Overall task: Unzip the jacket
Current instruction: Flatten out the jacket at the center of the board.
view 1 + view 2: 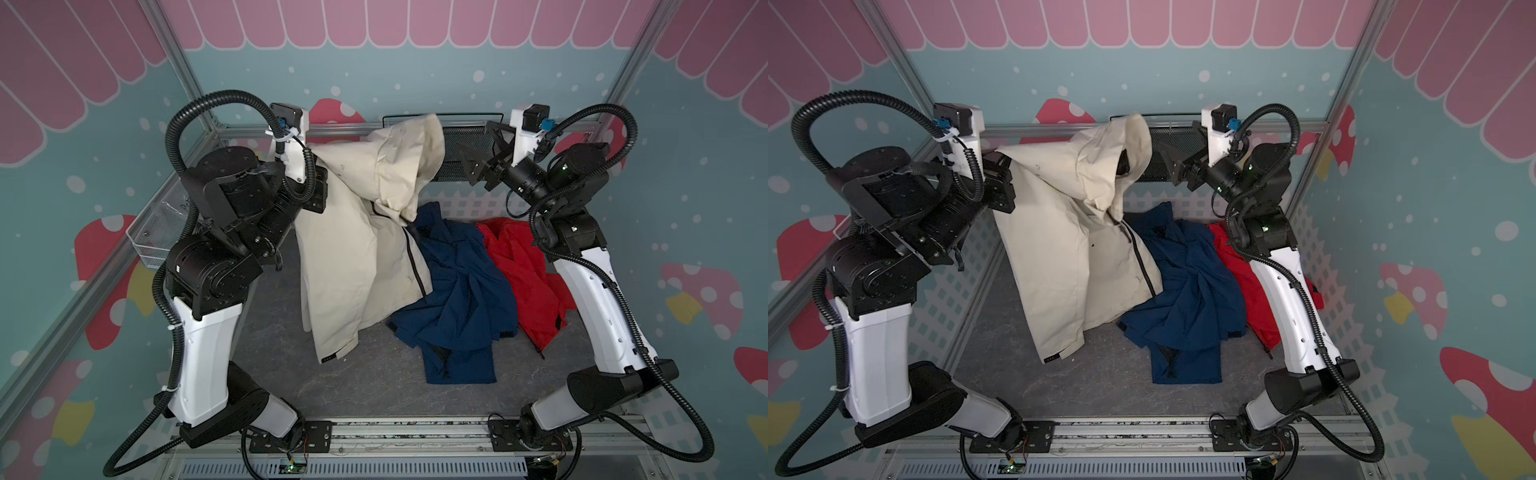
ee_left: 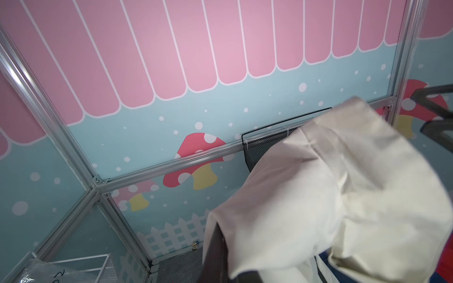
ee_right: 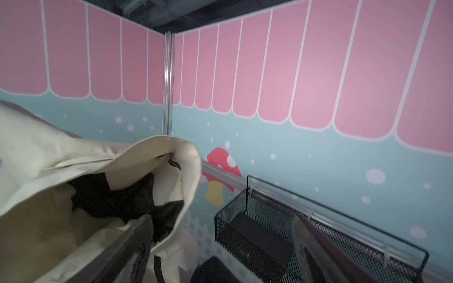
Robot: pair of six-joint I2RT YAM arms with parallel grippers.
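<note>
Hanging cream jacket [image 1: 353,249], dark zipper [image 1: 415,266], left pincer [image 2: 220,247] clamped on it, right pincer [image 1: 480,149] apart.

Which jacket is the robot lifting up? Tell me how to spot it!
On the grey table between the two arms are three jackets. The cream jacket is the one beside the left arm. Only it is pale and hangs lifted up; the navy jacket and red jacket lie crumpled on the table.
</note>
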